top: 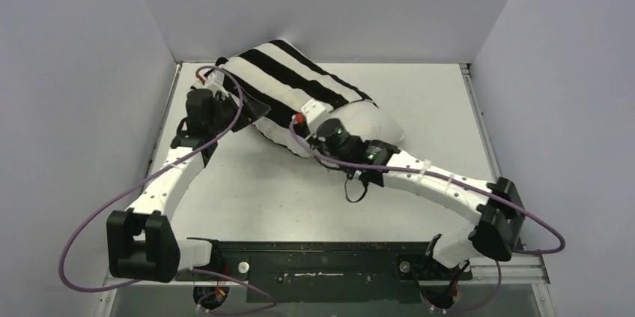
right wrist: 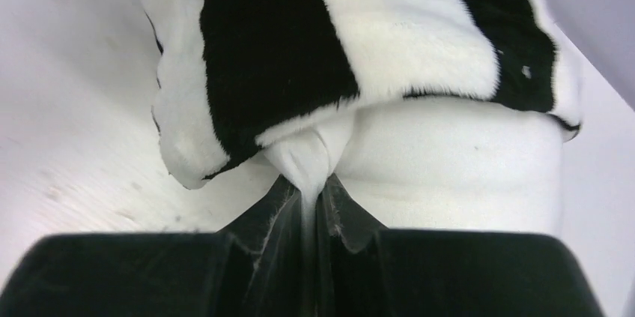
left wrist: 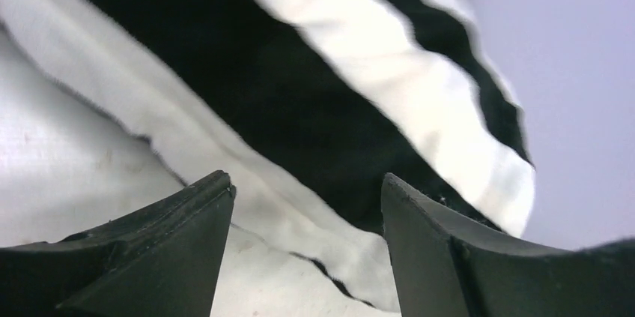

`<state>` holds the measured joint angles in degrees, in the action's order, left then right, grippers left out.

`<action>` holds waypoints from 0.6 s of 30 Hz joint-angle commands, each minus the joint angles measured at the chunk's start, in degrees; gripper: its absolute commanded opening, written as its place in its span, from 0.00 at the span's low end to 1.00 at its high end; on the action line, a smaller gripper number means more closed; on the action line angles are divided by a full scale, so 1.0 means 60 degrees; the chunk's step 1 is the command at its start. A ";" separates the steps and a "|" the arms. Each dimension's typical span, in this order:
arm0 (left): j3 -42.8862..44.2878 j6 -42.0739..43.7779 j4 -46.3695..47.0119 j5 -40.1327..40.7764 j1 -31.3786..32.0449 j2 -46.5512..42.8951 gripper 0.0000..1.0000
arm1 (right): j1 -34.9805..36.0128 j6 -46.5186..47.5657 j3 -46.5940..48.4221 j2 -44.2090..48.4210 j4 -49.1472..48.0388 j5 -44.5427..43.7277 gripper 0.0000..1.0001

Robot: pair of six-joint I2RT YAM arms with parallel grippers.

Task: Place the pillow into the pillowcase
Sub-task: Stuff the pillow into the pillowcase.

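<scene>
The black-and-white striped pillowcase lies at the back left of the table, drawn over most of the off-white pillow, whose near end bulges out. In the right wrist view my right gripper is shut on a pinched fold of the pillow, just under the pillowcase hem. From above, the right gripper sits at that exposed end. My left gripper is at the pillowcase's left edge. Its jaws stand apart in the left wrist view, left gripper open, with striped pillowcase cloth just beyond the tips.
Grey walls close the white table on the left, back and right. Purple cables loop from both arms, one trailing past the right edge. The black base rail runs along the near edge.
</scene>
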<state>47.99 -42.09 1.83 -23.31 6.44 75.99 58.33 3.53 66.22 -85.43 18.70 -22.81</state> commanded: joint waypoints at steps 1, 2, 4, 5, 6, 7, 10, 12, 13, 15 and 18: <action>0.2334 0.1276 -0.2095 0.1135 0.0524 -0.1578 0.67 | -0.0880 -0.1944 0.1536 0.1591 -0.0437 0.2663 0.00; 0.2788 0.1538 -0.2636 0.1344 0.0760 -0.1700 0.64 | -0.1407 -0.2581 0.1447 0.1757 -0.0524 0.3360 0.00; 0.3518 0.1988 -0.3529 0.1967 0.1365 -0.1951 0.60 | -0.2772 -0.4212 0.0800 0.2178 -0.1114 0.5494 0.00; 0.3663 0.2160 -0.3778 0.2265 0.1689 -0.2067 0.58 | -0.3290 -0.4789 0.0386 0.2416 -0.1542 0.6005 0.00; 0.3675 0.2293 -0.3879 0.2469 0.1999 -0.2212 0.57 | -0.3722 -0.5180 -0.0096 0.2613 -0.1940 0.6199 0.00; 0.3598 0.2377 -0.3905 0.2593 0.2232 -0.2354 0.54 | -0.4107 -0.5493 -0.0471 0.2747 -0.2222 0.6216 0.00; 0.2849 0.2565 -0.3351 0.2598 0.2678 -0.2421 0.47 | -0.4862 -0.6346 -0.1350 0.2699 -0.3170 0.6821 0.00; 0.2206 0.2525 -0.2596 0.2280 0.2886 -0.2261 0.41 | -0.5200 -0.6815 -0.1687 0.2476 -0.3754 0.7183 0.00; 0.1670 0.2492 -0.2046 0.2322 0.3004 -0.2187 0.37 | -0.5274 -0.6918 -0.1780 0.2377 -0.3966 0.7199 0.00; 0.0997 0.2468 -0.0954 0.2593 0.3258 -0.1969 0.30 | -0.5438 -0.7110 -0.1857 0.2216 -0.4204 0.7185 0.00; 0.0069 0.2766 0.0846 0.3008 0.3624 -0.1522 0.22 | -0.5696 -0.7453 -0.1857 0.2009 -0.4539 0.7451 0.00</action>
<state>54.15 -28.16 -6.48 -8.93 25.78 63.61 26.44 -35.16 54.83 -72.23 2.15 18.76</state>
